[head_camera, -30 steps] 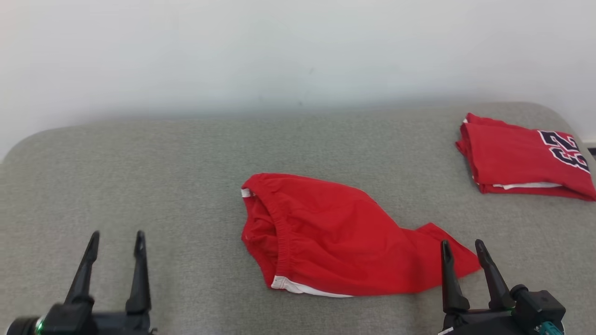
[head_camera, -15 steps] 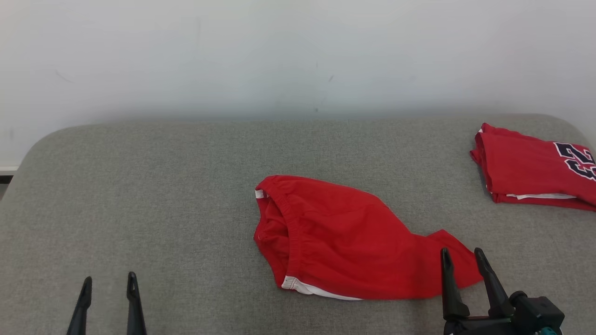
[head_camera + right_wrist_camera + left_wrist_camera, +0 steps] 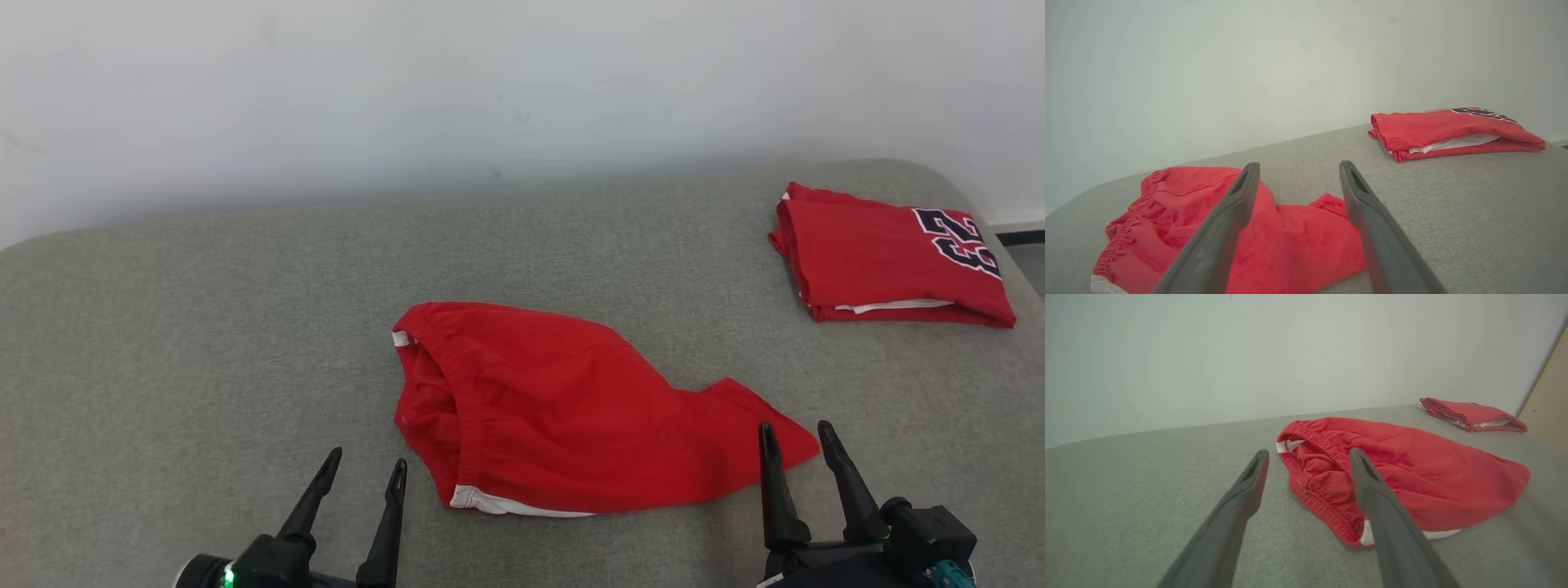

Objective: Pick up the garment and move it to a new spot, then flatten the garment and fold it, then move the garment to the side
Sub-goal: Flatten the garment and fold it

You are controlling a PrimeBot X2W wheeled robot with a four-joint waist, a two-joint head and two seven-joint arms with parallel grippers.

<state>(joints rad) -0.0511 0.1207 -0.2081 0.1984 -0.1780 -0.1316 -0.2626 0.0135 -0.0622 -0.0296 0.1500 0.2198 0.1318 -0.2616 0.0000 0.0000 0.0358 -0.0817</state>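
Note:
The garment (image 3: 563,416) is red soft fabric with a gathered band and thin white trim, lying crumpled in the middle of the grey padded surface (image 3: 204,327). My left gripper (image 3: 366,460) stands open just left of its near left edge, apart from it; in the left wrist view the garment (image 3: 1412,469) lies beyond the open gripper (image 3: 1308,452). My right gripper (image 3: 795,428) is open at the garment's pointed right end, holding nothing. The right wrist view has the garment (image 3: 1298,241) under and between the open gripper (image 3: 1298,164).
A second red garment (image 3: 882,253), folded, with dark printed figures and a white inner layer, lies at the far right near the surface's rounded edge; it also appears as the folded garment (image 3: 1470,414) (image 3: 1449,130). A pale wall stands behind the surface.
The head camera has shifted, sliding the whole picture. My left gripper has come in to the right, close to the garment's left edge. The garment lies as before.

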